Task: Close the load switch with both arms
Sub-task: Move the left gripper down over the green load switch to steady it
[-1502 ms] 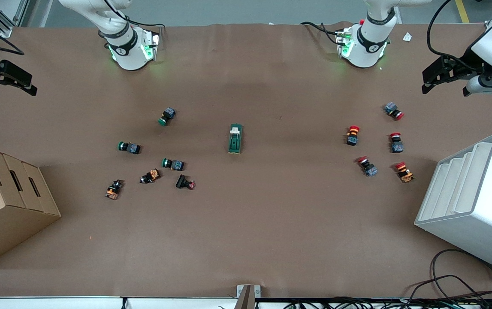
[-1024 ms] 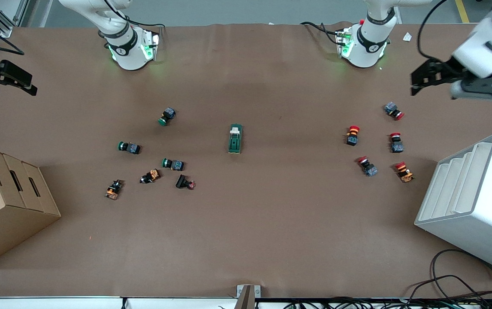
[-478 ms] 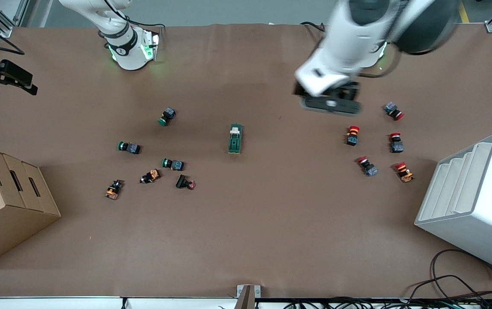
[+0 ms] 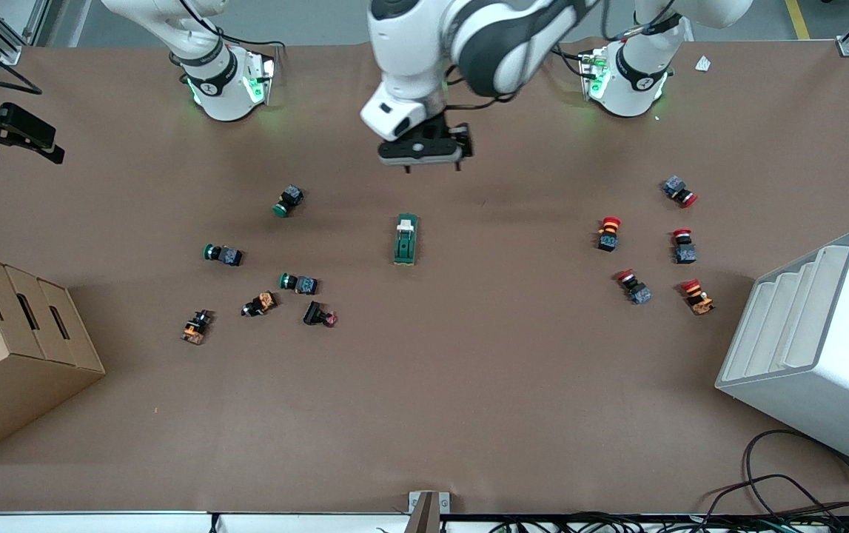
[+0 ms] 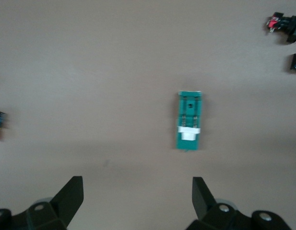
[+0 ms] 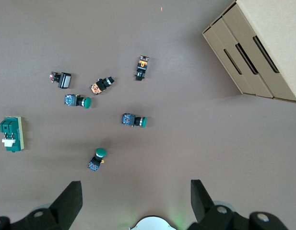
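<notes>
At the frame's left edge your right gripper (image 4: 6,133) waits, fingers spread and empty, over the bench (image 4: 424,414) edge. Centre frame, the switch (image 4: 405,239) lies flat and untouched. Just above it, your left gripper (image 4: 421,151) hovers, fingers wide, holding nothing, likely lining up a descent.

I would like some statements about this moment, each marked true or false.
1. The load switch lies on the table, held by no tool. True.
2. The left tool is shut on a red button. False: it is open, in the air, holding nothing.
3. The right tool is open. True.
4. The cardboard box is at the left arm's end. False: it is at the right arm's end.
</notes>
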Robot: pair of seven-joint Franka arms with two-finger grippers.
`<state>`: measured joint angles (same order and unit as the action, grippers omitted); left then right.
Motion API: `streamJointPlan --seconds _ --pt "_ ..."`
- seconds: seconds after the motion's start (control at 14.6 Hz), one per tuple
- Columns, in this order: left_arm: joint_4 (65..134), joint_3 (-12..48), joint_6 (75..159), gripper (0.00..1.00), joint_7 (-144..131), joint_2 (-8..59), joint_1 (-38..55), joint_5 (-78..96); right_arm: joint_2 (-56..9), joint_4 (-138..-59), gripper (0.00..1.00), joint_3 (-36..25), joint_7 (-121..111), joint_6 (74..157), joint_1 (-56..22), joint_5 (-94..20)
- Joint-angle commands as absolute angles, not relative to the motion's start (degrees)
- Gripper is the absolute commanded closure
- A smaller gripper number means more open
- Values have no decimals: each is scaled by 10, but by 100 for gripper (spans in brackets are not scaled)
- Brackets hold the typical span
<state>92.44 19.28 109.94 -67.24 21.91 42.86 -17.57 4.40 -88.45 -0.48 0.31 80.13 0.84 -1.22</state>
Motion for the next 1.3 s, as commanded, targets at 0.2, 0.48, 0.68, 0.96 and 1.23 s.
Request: streamJointPlan --seconds 0.2,0.48,0.68,0.96,1.23 --pt "915 190 1157 0 -905 328 508 -352 61 -896 0 -3 -4 805 11 -2" --pt "916 190 1186 0 -1119 391 539 -515 55 -875 0 -3 0 805 14 -1" --pt "940 191 1189 0 -1213 412 552 -601 45 -877 0 -4 -1 809 44 -3" --pt "1031 191 1189 0 -1353 412 562 -761 -17 -870 0 -3 -3 808 41 -3" --pt "1051 191 1188 0 -1458 434 563 -873 -17 -914 0 2 138 828 -15 -21"
